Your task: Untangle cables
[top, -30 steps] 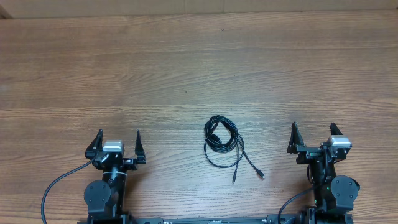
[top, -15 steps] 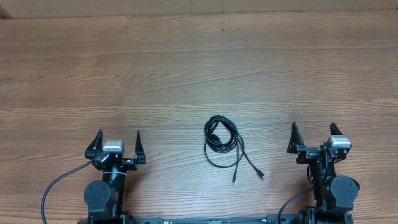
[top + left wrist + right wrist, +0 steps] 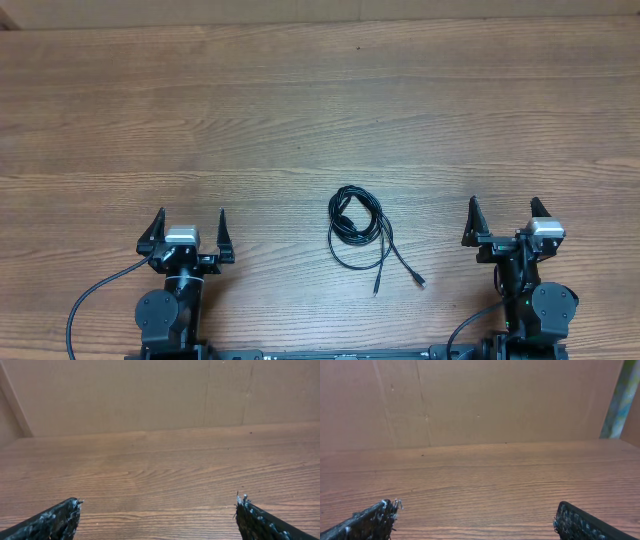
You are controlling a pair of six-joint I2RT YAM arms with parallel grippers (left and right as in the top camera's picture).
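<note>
The cables (image 3: 357, 226), thin black cords, lie in a small tangle of overlapping loops on the wooden table (image 3: 300, 120), with two loose plug ends (image 3: 420, 283) trailing toward the front. My left gripper (image 3: 189, 218) stands open to their left near the front edge, well apart from them. Off to the right, about as far away, my right gripper (image 3: 505, 207) is open too. Both wrist views show only bare wood between the wide-spread fingertips (image 3: 64, 512) (image 3: 377, 512); the cables are out of view there.
A brown cardboard wall (image 3: 150, 395) rises behind the table's far edge. Thick black wires (image 3: 90, 300) run from the arm bases at the front.
</note>
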